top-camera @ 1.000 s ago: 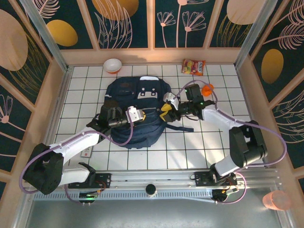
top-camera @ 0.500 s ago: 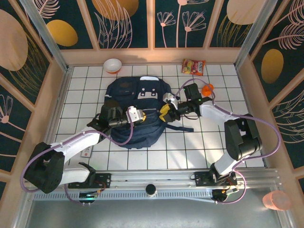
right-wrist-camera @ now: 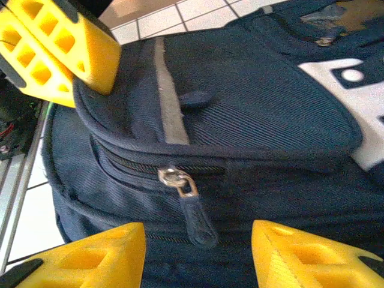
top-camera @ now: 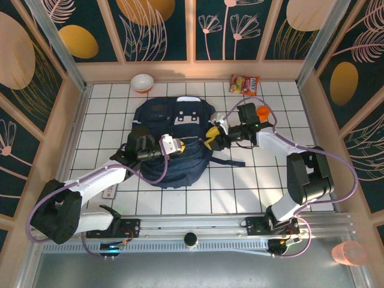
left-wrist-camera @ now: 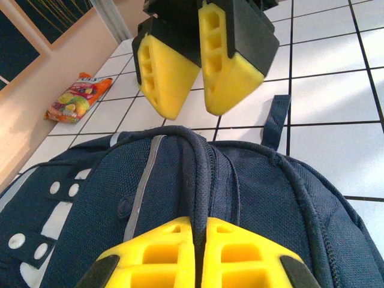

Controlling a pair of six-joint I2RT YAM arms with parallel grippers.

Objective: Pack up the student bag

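Right gripper — jaws about half parted, gripping nothing, one finger on either side of a zipper pull. Left gripper — jaws pressed together on a ridge of the student bag. The bag lies flat on the white-tiled table, between the arms. Bowl and snack packet sit beyond it.

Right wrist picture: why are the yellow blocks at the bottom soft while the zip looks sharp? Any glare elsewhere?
Right wrist view: the fingers of the right gripper sit nearest the lens, so they blur; the zipper pull on the student bag is in focus. Left wrist view: the white tiles wash out brightly at right. Top view: a warm patch on the back wall.
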